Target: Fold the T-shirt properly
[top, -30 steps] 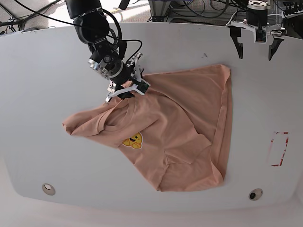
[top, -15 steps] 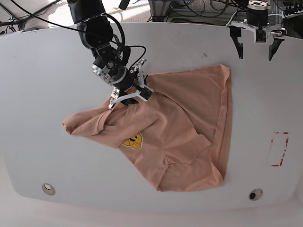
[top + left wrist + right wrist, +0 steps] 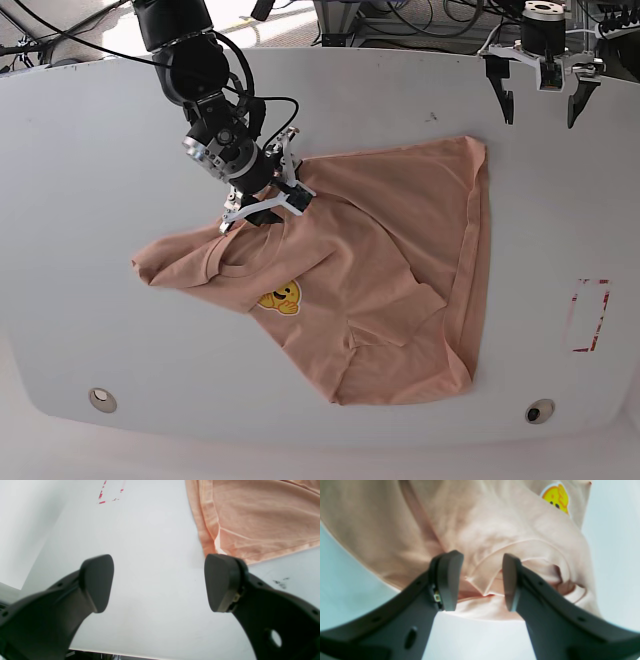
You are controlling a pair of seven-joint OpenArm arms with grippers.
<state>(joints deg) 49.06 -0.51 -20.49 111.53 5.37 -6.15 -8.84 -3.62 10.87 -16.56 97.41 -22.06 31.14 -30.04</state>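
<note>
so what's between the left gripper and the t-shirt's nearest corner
Nothing: only bare white table lies between the open left gripper and the T-shirt corner. The left wrist view shows this best; the base view agrees.

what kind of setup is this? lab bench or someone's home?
Most likely a robotics lab bench, not a home. A bare white table holds only the T-shirt, loose cables and equipment crowd its far edge, and a red-marked rectangle is taped on the surface.
</note>
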